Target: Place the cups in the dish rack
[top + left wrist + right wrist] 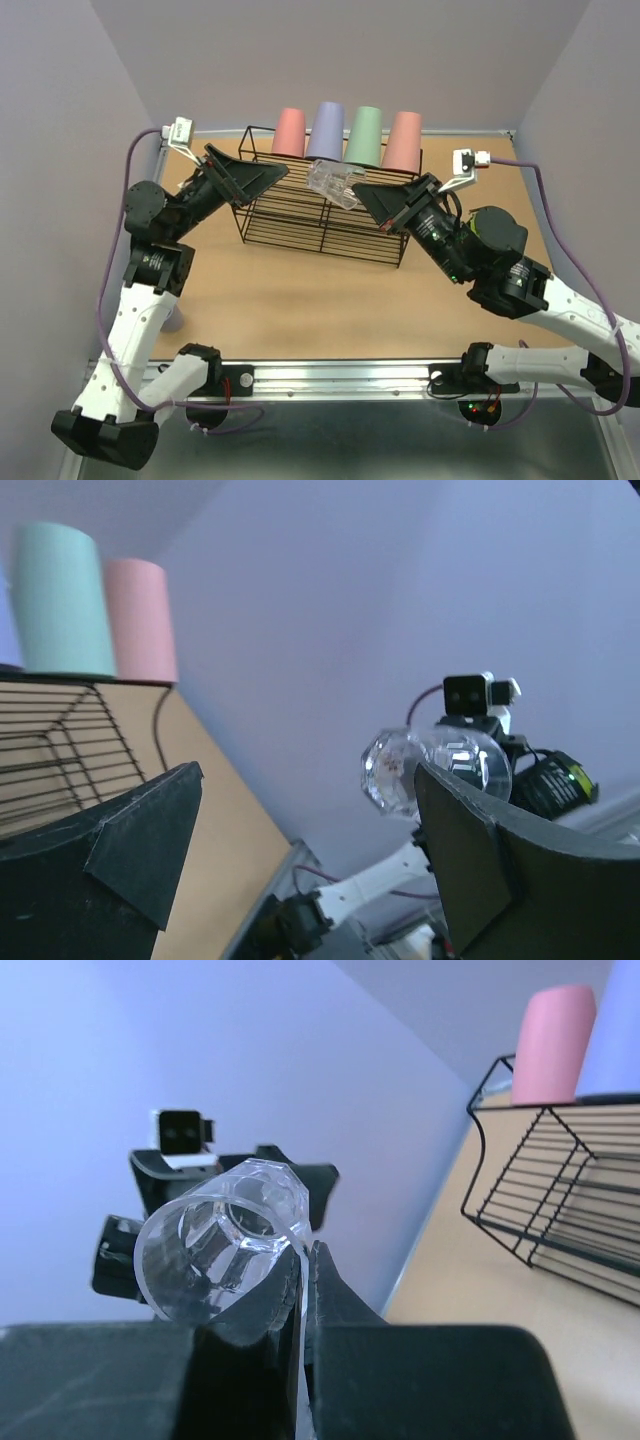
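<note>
A black wire dish rack (300, 225) stands mid-table. Upside down along its back top stand a pink cup (289, 132), a lavender cup (327, 130), a green cup (364, 136) and a second pink cup (404, 141). My right gripper (360, 192) is shut on the rim of a small clear cup (334, 182), holding it tilted above the rack's top. In the right wrist view the clear cup (220, 1250) has its wall pinched between the fingertips of the right gripper (308, 1260). My left gripper (265, 177) hangs open just left of the cup, holding nothing.
In the left wrist view the clear cup (420, 770) shows beyond the right finger (480, 860), with the green cup (60, 600) and pink cup (142, 620) above the rack (60, 750). A lavender shape (170, 320) peeks out beside the left arm. Purple walls enclose the table.
</note>
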Robot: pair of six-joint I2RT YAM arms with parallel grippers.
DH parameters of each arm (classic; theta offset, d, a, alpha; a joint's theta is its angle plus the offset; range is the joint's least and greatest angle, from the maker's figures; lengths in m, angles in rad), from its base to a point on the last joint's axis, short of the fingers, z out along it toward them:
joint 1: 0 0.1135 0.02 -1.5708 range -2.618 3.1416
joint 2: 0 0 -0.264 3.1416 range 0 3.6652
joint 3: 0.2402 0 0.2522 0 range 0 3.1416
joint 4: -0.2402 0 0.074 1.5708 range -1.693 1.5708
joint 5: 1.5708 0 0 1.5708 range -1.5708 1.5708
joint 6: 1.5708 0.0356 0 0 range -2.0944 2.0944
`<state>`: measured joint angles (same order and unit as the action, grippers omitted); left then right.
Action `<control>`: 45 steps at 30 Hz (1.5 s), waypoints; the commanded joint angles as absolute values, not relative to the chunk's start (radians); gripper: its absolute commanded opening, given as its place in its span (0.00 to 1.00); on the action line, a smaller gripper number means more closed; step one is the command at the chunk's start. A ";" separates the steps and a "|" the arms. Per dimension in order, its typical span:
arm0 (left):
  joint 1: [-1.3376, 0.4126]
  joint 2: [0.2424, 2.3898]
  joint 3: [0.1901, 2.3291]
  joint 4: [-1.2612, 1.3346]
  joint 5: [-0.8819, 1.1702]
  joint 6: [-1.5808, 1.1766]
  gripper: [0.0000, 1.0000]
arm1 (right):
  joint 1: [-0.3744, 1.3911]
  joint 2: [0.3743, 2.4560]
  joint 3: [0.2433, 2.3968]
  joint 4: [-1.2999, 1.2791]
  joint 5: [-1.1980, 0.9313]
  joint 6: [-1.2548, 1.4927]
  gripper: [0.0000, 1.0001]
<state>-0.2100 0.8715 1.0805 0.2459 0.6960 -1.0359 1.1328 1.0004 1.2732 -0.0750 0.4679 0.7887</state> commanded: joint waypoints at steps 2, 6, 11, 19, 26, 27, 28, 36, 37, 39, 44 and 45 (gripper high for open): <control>-0.327 0.871 1.068 0.613 0.750 -1.196 0.99 | 1.129 0.996 1.264 0.089 0.499 0.750 0.00; -0.409 0.884 1.029 0.756 0.701 -1.267 0.99 | 1.129 1.022 1.282 0.140 0.476 0.752 0.00; -0.469 0.905 1.009 0.880 0.650 -1.305 0.99 | 1.129 1.052 1.307 0.164 0.456 0.755 0.01; -0.532 0.923 0.989 0.879 0.582 -1.282 0.98 | 1.129 1.072 1.318 0.192 0.417 0.776 0.00; -0.543 0.920 0.983 0.766 0.557 -1.220 0.96 | 1.129 1.089 1.322 0.238 0.374 0.784 0.00; -0.543 0.917 0.983 0.741 0.546 -1.204 0.96 | 1.129 1.091 1.325 0.244 0.371 0.784 0.01; -0.543 0.904 0.985 0.683 0.523 -1.169 0.96 | 1.129 1.095 1.328 0.247 0.368 0.785 0.00; -0.540 0.855 0.977 0.511 0.399 -1.083 0.96 | 1.129 1.089 1.330 0.262 0.356 0.784 0.01; -0.538 0.854 0.979 0.511 0.399 -1.078 0.96 | 1.129 1.088 1.327 0.264 0.356 0.784 0.00; -0.534 0.861 0.994 0.508 0.405 -1.075 0.96 | 1.129 1.088 1.325 0.267 0.351 0.785 0.01; -0.494 0.871 1.055 0.422 0.396 -1.037 0.96 | 1.129 1.098 1.342 0.288 0.331 0.781 0.00; -0.471 0.868 1.063 0.399 0.385 -1.029 0.96 | 1.127 1.100 1.344 0.290 0.325 0.779 0.01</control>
